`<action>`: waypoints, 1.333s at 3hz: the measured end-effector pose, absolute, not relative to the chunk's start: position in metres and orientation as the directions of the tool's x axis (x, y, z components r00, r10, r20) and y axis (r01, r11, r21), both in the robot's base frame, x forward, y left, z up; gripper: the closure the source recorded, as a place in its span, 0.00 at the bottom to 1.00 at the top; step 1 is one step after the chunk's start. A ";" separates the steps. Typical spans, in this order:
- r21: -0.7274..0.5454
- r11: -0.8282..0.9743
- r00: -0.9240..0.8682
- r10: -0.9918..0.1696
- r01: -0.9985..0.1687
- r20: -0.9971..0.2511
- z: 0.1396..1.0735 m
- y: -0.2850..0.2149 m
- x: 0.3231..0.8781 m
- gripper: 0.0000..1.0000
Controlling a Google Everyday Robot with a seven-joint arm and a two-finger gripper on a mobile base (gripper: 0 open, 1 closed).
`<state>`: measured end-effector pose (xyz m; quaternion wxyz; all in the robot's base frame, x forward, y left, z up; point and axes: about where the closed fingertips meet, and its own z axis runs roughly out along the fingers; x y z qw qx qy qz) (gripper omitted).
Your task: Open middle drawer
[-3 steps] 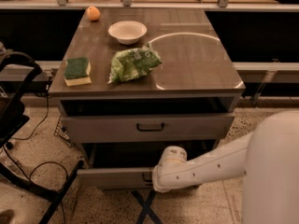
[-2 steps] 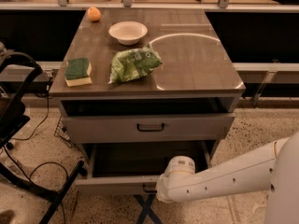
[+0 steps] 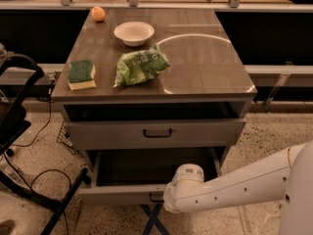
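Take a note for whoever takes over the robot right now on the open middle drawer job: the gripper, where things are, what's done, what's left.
Gripper: at the black handle in the centre of the middle drawer's front panel. The white arm reaches in from the right and hides how the gripper sits on the handle.
Middle drawer: pulled well out of the cabinet, grey inside showing, below the drawer with the taller front.
Done: the drawer is open.
Left: probably just let go of the handle and draw the arm back; pull a bit further if full travel is wanted.
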<state>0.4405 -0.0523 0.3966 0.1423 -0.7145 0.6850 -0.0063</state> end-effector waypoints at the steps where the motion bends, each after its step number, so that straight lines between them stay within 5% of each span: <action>1: -0.212 -0.021 0.062 -0.981 -0.977 -0.186 0.397 -0.052 0.440 1.00; 3: -0.212 -0.021 0.062 -0.981 -0.977 -0.186 0.397 -0.052 0.440 0.97; 4: -0.212 -0.021 0.062 -0.981 -0.977 -0.186 0.397 -0.052 0.440 0.74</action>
